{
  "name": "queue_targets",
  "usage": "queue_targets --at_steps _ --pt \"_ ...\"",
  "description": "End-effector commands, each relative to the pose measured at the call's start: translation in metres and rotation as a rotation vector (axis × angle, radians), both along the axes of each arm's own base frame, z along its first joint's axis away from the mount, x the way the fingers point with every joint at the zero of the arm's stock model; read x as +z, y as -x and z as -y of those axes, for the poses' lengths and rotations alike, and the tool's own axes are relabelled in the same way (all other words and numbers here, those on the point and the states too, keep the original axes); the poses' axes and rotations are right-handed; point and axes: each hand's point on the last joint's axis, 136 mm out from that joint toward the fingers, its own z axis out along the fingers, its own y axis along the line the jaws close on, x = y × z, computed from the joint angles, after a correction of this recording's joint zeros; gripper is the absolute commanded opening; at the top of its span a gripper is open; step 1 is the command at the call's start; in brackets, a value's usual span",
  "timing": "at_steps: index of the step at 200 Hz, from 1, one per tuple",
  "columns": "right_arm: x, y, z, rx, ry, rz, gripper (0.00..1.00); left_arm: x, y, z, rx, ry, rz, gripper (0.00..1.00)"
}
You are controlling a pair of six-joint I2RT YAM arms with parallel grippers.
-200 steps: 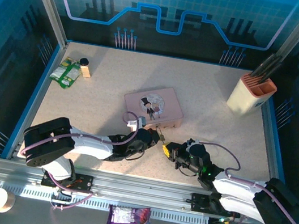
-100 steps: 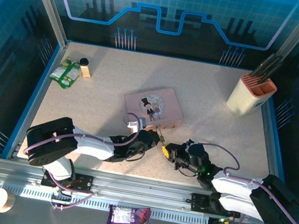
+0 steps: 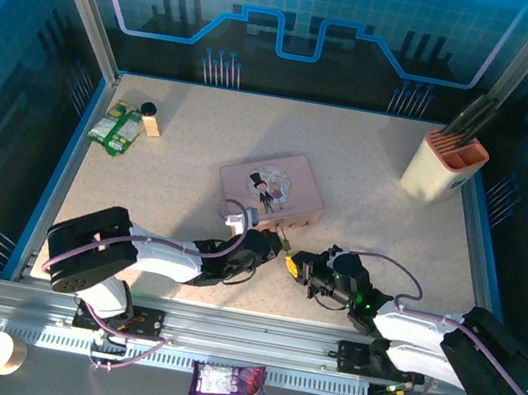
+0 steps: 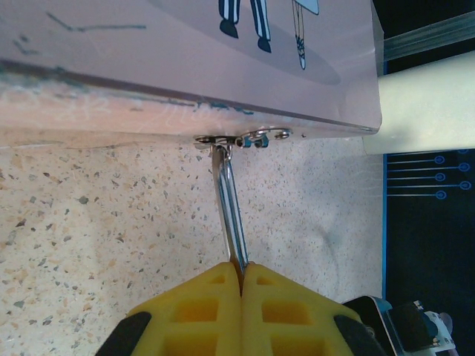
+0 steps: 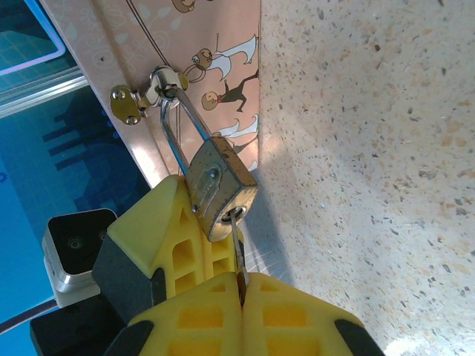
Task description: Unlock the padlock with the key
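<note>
Pinching right gripper (image 5: 241,280): key (image 5: 236,241) is clamped, its tip set in the padlock (image 5: 220,191) keyhole.
Left gripper (image 4: 241,267): pressed together on the padlock.
Padlock place: frame centre, shackle (image 5: 182,122) looped through pink box (image 3: 271,187) clasp (image 5: 130,102).

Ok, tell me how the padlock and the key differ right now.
Colour: the padlock has a brass-coloured body and silvery shackle; the key is plain silver-grey.
Bulk: the padlock is a chunky block, the key a thin sliver.
Hold: the padlock is hooked through the clasp of the pink box with the left pincer shut on its shackle; the right pincer pinches the key.
Shared: both are small metal, joined at the keyhole.
</note>
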Motion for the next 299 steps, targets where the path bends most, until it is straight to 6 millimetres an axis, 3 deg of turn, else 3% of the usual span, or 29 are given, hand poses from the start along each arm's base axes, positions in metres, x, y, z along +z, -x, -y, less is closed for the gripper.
queue_targets --at_steps 1,61,104,125,161,193,215,243,258,284,299 --pt "0.029 -0.029 0.007 -0.109 -0.064 0.106 0.00 0.034 0.035 0.046 -0.195 0.162 0.014 0.00" --pt "0.015 -0.025 0.003 -0.054 -0.046 0.165 0.00 0.055 0.031 0.042 -0.162 0.249 0.034 0.00" --pt "0.014 -0.028 0.003 -0.040 -0.072 0.235 0.00 0.055 0.028 0.038 -0.140 0.295 0.024 0.00" --pt "-0.002 -0.028 0.004 -0.005 -0.049 0.213 0.00 0.054 0.026 0.034 -0.131 0.296 0.025 0.00" --pt "0.000 -0.028 -0.007 0.074 -0.031 0.262 0.00 0.047 0.026 0.021 -0.107 0.250 0.019 0.00" --pt "-0.012 -0.023 -0.002 0.104 -0.008 0.238 0.00 0.020 0.029 -0.003 -0.074 0.086 -0.063 0.00" --pt "-0.029 -0.015 0.009 0.119 0.042 0.206 0.00 0.006 0.033 -0.038 -0.026 -0.141 -0.108 0.12" --pt "-0.044 -0.005 0.014 0.160 0.087 0.189 0.00 0.003 0.031 -0.050 -0.032 -0.142 0.002 0.29" --pt "-0.051 -0.002 0.015 0.180 0.099 0.179 0.00 0.007 0.028 -0.042 -0.071 -0.169 0.073 0.40" --pt "-0.058 0.002 0.015 0.214 0.115 0.176 0.00 0.017 0.023 -0.008 -0.168 -0.209 0.199 0.51" --pt "-0.057 0.002 0.016 0.220 0.117 0.184 0.00 0.005 0.018 -0.002 -0.166 -0.244 0.192 0.55"
